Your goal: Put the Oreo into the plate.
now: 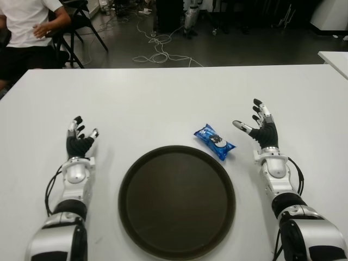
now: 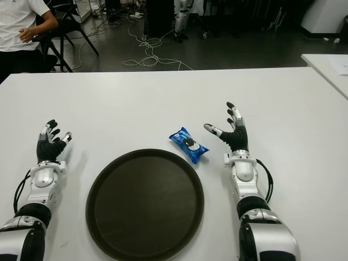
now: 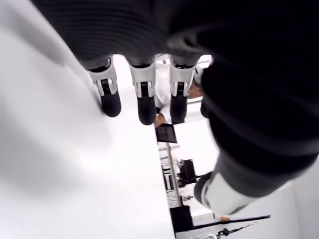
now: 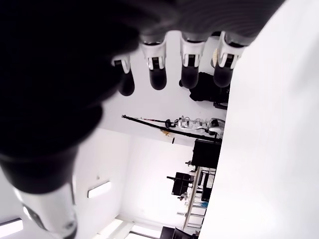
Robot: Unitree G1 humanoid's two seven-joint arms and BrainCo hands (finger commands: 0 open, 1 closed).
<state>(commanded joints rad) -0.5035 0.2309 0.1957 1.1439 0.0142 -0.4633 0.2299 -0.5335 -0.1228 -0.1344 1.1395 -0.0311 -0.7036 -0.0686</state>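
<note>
Looking down, we see our white tabletop [image 1: 163, 98] with a round dark plate [image 1: 176, 202] near its front edge, bare inside. Beyond the tabletop, a seated person [image 1: 27, 32] and loose cables [image 1: 157, 51] on the floor (well away from our work). Our right hand [image 1: 261, 130] shows just right of the Oreo, fingers spread and holding nothing; our left hand [image 1: 80, 140] shows left of the plate, likewise open. The blue Oreo [image 1: 215, 141] packet lies just beyond the plate's far right rim, nothing between them.
</note>
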